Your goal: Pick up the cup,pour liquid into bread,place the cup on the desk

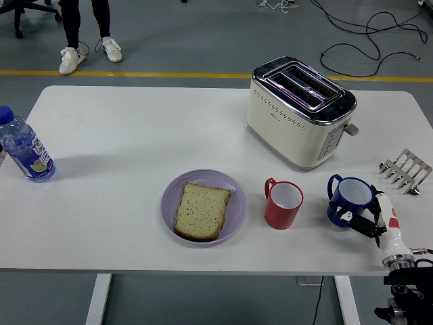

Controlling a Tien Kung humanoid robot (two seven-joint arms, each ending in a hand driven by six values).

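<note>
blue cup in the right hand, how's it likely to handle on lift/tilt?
Blue cup looks rigid with a glossy wall, so the right hand, gripping its side, may slip somewhat. Contents aren't visible, so weight is unclear. Wide and squat, probably stable once set down; its side handle likely stops rolling.

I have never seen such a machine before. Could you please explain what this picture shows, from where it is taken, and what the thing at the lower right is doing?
The picture comes from a camera high on a humanoid robot, looking down over a white table. At the lower right you see the robot's right hand, on a black and white arm. Its fingers are closed around a blue cup, which is low at the table; I cannot tell if it already rests there. The left hand is not visible.

On the table lie a purple plate with a slice of bread, a red cup beside it, a cream toaster behind, a small metal rack at the right, and a water bottle at the left edge. Far away, a person's legs stand on the floor.
</note>
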